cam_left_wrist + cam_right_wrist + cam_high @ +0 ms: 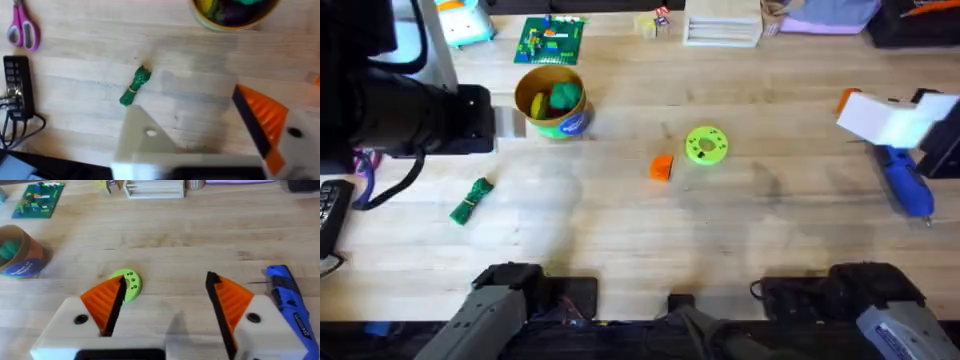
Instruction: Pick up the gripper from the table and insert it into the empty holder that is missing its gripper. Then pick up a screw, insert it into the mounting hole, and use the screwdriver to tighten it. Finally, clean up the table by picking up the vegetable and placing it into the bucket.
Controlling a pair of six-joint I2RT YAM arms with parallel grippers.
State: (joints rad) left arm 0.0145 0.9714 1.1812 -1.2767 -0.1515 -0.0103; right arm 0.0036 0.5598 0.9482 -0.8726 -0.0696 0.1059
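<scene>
1. In the right wrist view we see the right gripper (165,310) with its two white blocks spread wide, each carrying an orange ribbed pad, and nothing between them.
2. Past its fingers lies a round lime-green plastic disc with holes (127,284), and beside the gripper the blue pen-shaped screwdriver (290,305) rests on the wood.
3. From overhead the right gripper (890,120) sits at the right edge of the large light wooden plank table (620,230), just above the screwdriver.
4. In the left wrist view the left gripper (210,130) is likewise spread and empty; one finger bears an orange ribbed pad (262,120), while the other is the bare white plastic holder (142,137) with a visible mounting hole.
5. Just beyond the holder lies a small dark-green leafy bundle tied with a yellow band (135,86), flat on the table.
6. The small orange wedge-shaped gripper tip (661,167) lies near the table's middle, just beside the lime-green disc, apart from both arms.
7. The small round bucket with a yellow rim and blue-and-green printed side (552,102) stands upright farther back, with green and yellow items inside.
8. We also see pink-handled scissors (23,27) on the table.
</scene>
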